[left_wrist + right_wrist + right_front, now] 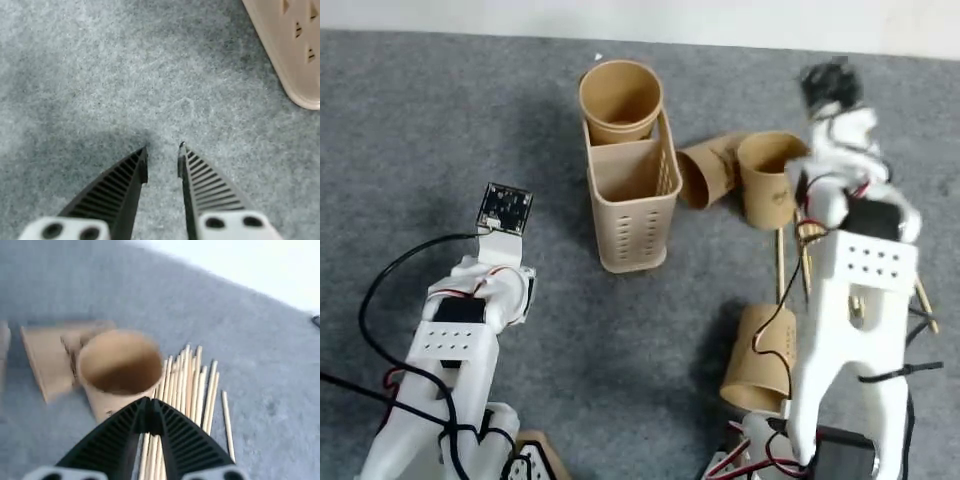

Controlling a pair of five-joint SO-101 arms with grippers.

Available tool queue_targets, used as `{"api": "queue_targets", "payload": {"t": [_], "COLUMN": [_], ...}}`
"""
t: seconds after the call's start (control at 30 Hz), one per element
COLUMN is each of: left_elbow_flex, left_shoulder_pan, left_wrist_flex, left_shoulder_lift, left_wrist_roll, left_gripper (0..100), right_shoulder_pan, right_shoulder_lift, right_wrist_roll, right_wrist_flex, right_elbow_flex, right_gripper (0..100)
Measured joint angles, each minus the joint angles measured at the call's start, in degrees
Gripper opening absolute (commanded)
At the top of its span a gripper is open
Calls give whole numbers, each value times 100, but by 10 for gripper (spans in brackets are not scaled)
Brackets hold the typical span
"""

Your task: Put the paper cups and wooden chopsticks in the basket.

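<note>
A tan slotted basket (632,205) stands mid-table with one paper cup (620,98) upright in its far compartment. Right of it a cup lies on its side (703,170) (47,360) beside an upright cup (768,180) (119,369). A third loose cup (760,358) lies nearer the arm bases. Wooden chopsticks (187,385) (782,262) lie bunched on the carpet by the upright cup. My right gripper (150,407) is shut, its tips at the upright cup's near rim. My left gripper (162,150) hangs slightly open over bare carpet, left of the basket corner (300,60).
The right arm (850,290) stretches over the chopsticks and past the lying cup. The left arm (470,320) sits at the lower left, well short of the basket. Grey carpet covers the table, and a pale wall runs along the far edge.
</note>
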Motion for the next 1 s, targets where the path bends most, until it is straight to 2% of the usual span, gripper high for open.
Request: {"api": "queue_targets", "payload": {"t": [0.1, 0.23, 0.33, 0.5, 0.57, 0.7, 0.9, 0.93, 1.0], "left_elbow_flex": [0, 0, 0, 0, 0, 0, 0, 0, 0], "left_shoulder_pan": [0, 0, 0, 0, 0, 0, 0, 0, 0], "left_wrist_flex": [0, 0, 0, 0, 0, 0, 0, 0, 0], "left_shoulder_lift": [0, 0, 0, 0, 0, 0, 0, 0, 0], "left_wrist_roll": [0, 0, 0, 0, 0, 0, 0, 0, 0], "left_gripper": [120, 120, 120, 120, 120, 120, 120, 120, 120], "right_shoulder_pan": [-290, -712, -580, -105, -26, 0, -18, -18, -18], "right_shoulder_lift": [0, -97, 53, 1354, 1987, 2998, 3604, 3684, 3877], "right_wrist_roll": [-598, -756, -774, -774, -774, -774, -774, -774, -774], "right_wrist_flex": [765, 1486, 1758, 1820, 1820, 1820, 1820, 1820, 1820], "right_elbow_flex": [-1345, -2567, -2541, -1969, -1978, -2321, -2637, -2637, -2637], "right_gripper": [7, 13, 30, 182, 206, 206, 201, 180, 72]}}
